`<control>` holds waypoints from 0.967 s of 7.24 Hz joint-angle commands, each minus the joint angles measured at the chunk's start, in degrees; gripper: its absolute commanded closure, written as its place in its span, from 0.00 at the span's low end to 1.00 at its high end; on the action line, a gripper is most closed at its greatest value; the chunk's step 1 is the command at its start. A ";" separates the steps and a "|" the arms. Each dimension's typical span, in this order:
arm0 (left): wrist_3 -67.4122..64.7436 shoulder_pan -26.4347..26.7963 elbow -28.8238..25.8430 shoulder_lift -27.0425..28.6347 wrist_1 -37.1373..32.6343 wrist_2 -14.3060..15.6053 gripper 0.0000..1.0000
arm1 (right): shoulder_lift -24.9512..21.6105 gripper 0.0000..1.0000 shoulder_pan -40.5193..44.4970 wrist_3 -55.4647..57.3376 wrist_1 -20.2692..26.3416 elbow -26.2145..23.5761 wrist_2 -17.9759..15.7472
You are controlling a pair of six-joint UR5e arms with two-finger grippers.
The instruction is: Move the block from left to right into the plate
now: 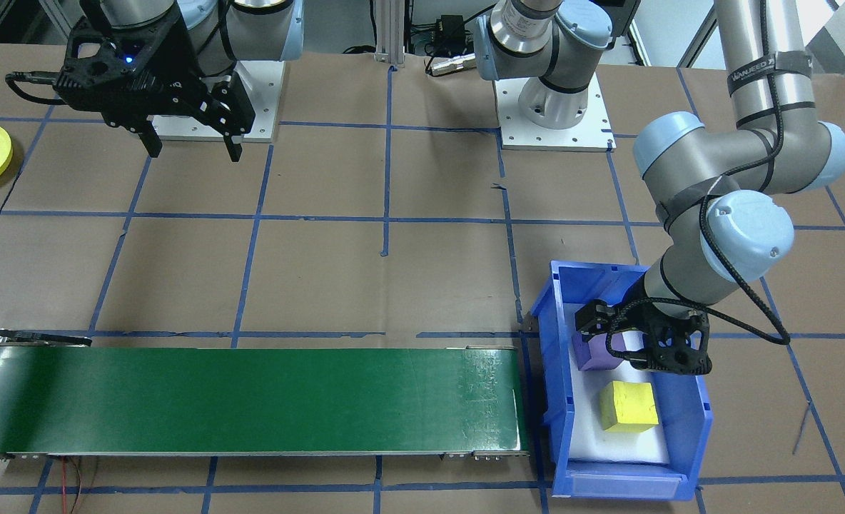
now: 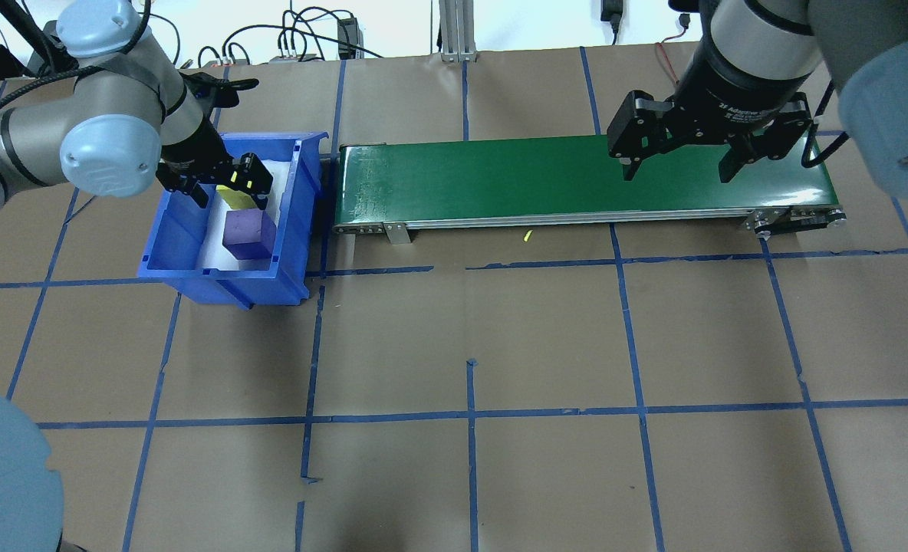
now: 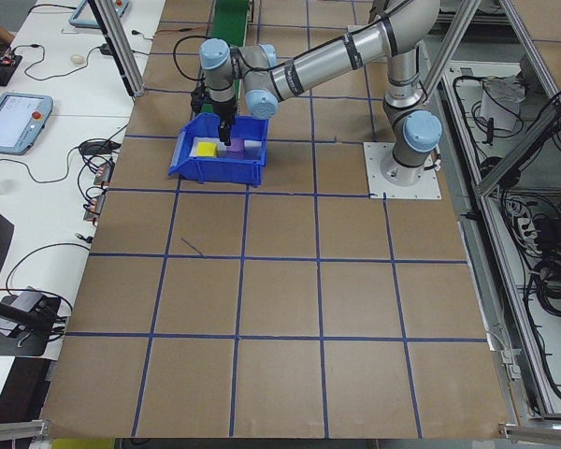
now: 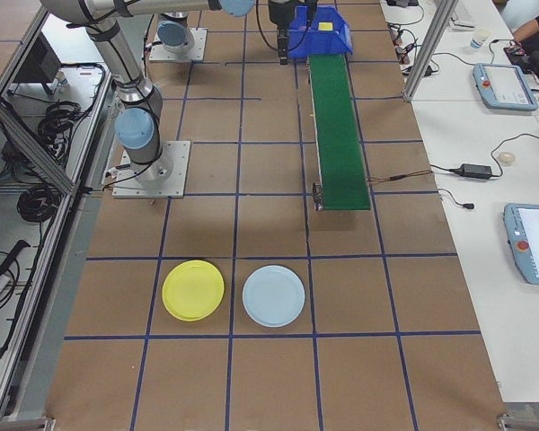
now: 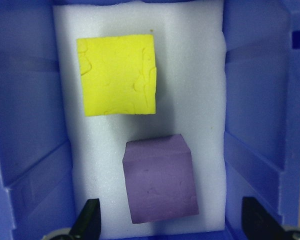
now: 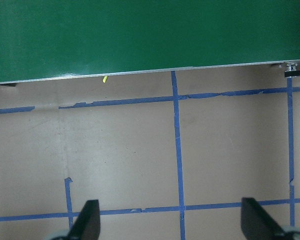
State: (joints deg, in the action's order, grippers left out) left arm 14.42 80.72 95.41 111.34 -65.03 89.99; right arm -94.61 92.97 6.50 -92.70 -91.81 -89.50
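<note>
Two foam cubes sit on the white foam liner of the blue rectangular plastic bin (image 1: 558, 371) at the robot's left end of the table: a purple foam cube (image 5: 160, 179) and, just beside it and not touching, a yellow foam cube (image 5: 117, 75). The left gripper (image 5: 171, 222) hangs low over the bin, fingers spread wide, nothing between them, with the purple cube lined up in the gap.

By the pitted, slightly dented faces, these blocks look light and squashy, so a gentle squeeze should do; too hard and the foam will buckle, though it should not slip much against the pads. The best hold seems to be across two opposite flat side faces, mid-height, square to the cube, which sits a little turned against the bin walls. Room is tight near the bin's wall, so the fingers want to drop straight down.

Over on the other side, the right gripper (image 2: 679, 157) waits above the bare table beside the long green conveyor belt (image 2: 577, 180), jaws wide, empty. The small round bright-yellow plastic plate (image 4: 193, 290) lies well apart from the bin, next to a pale blue round plate (image 4: 274, 295).
</note>
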 commanded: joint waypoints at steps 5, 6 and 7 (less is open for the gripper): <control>-0.27 -1.45 1.88 3.00 2.28 -0.34 0.06 | 0.48 0.00 0.54 -0.17 -1.69 -0.74 -1.92; -0.10 -1.45 2.93 3.44 2.63 -0.16 0.30 | 0.48 0.00 0.54 -0.08 -2.31 -0.91 -1.04; 0.25 -1.45 2.50 3.36 2.63 -0.07 0.61 | 0.39 0.00 0.54 -0.08 -2.22 -1.00 -1.03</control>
State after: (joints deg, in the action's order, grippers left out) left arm 14.36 79.34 97.83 114.56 -62.51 89.82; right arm -94.16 93.50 6.39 -94.76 -92.72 -90.90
